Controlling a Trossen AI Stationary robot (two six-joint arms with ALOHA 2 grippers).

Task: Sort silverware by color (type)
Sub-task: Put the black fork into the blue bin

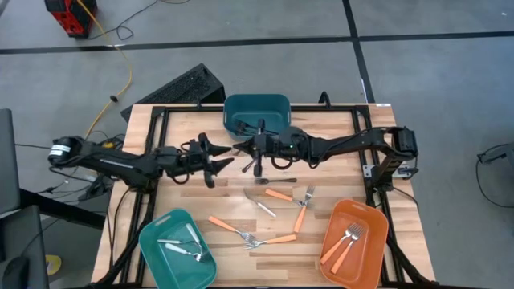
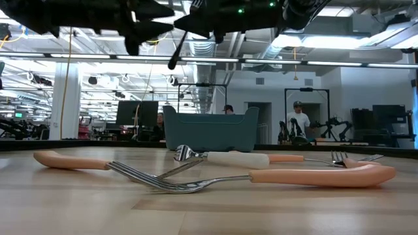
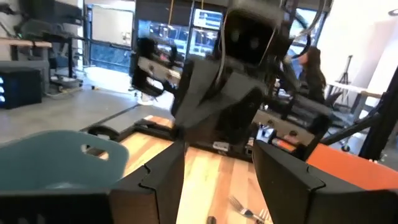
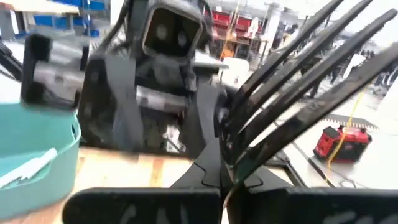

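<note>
right claw [image 1: 255,152] clamps black fork [image 4: 298,93], tines splayed | left claw [image 1: 218,160] parted, empty

no text, label, brand, number or sign could be read in any of the views. nothing legible stood on the bins, the silverware, the arms or the table, and the screens and fixtures in the room behind were too blurred to make out any writing.
</note>
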